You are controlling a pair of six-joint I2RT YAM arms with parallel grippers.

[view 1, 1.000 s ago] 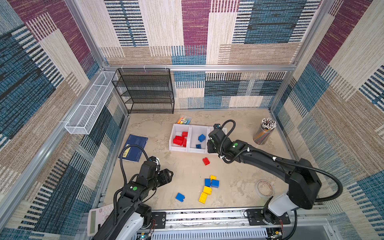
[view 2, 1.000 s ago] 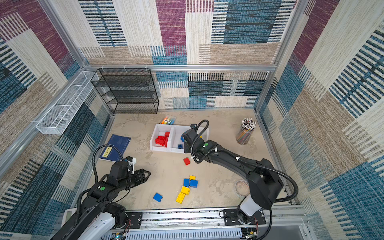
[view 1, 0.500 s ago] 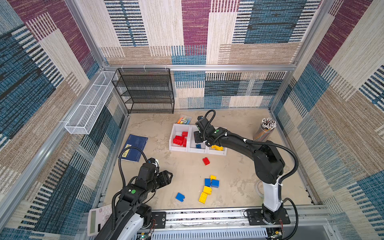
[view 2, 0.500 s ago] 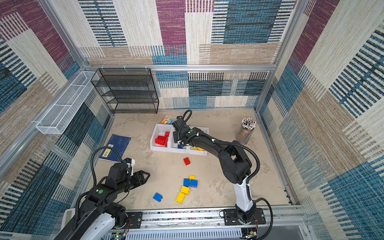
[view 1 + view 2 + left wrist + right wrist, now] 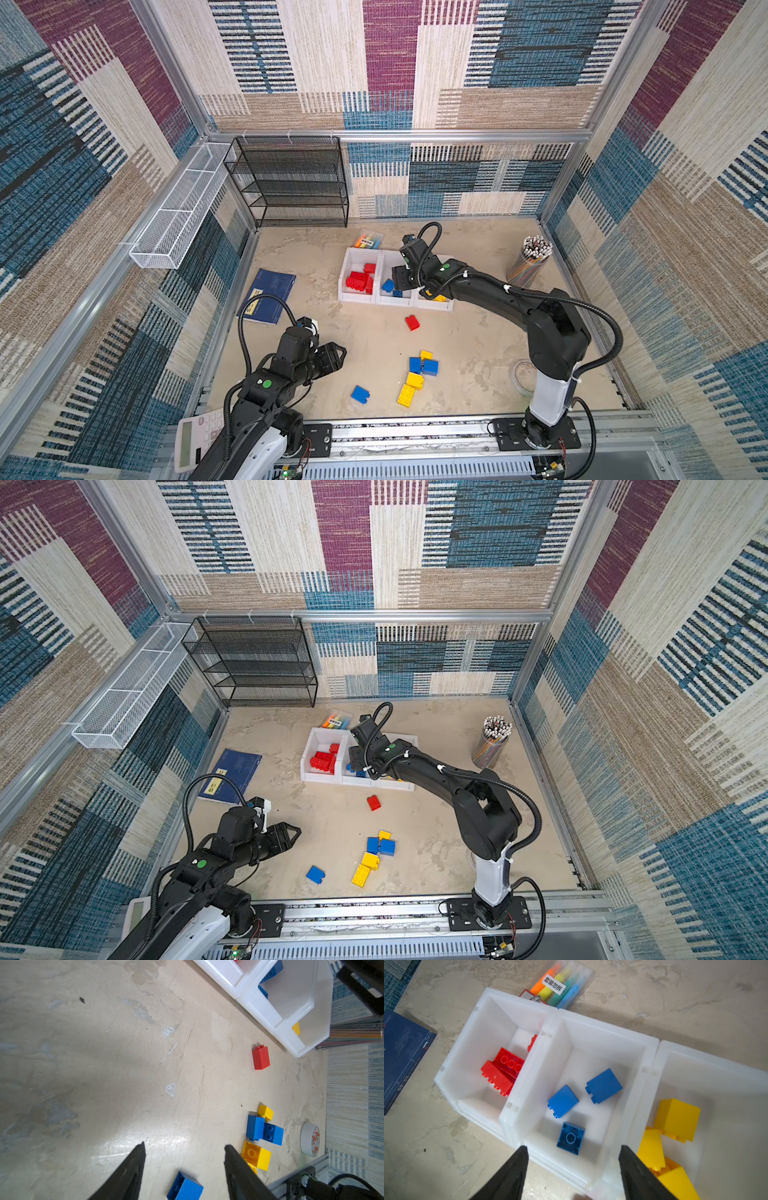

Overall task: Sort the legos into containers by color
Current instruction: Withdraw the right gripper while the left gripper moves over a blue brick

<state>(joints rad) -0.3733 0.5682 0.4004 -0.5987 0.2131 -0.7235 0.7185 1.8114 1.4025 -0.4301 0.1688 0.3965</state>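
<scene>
Legos [image 5: 430, 368], chunky studded plastic bricks in red, blue and yellow, are partly sorted. The three joined white plastic bins [image 5: 360, 297], mid-frame in both top views, hold matching colours, while seven bricks lie loose at lower centre. The right gripper [image 5: 573, 1147] hangs spread and empty over the middle bin. The left gripper [image 5: 185, 1144] is likewise spread and empty.

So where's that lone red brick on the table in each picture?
Both top views: the red brick lies alone on the table, just before the white bins.
Left wrist: red brick near the end bin.
Right wrist: not in it.
Shared landmark: the white bins.
</scene>
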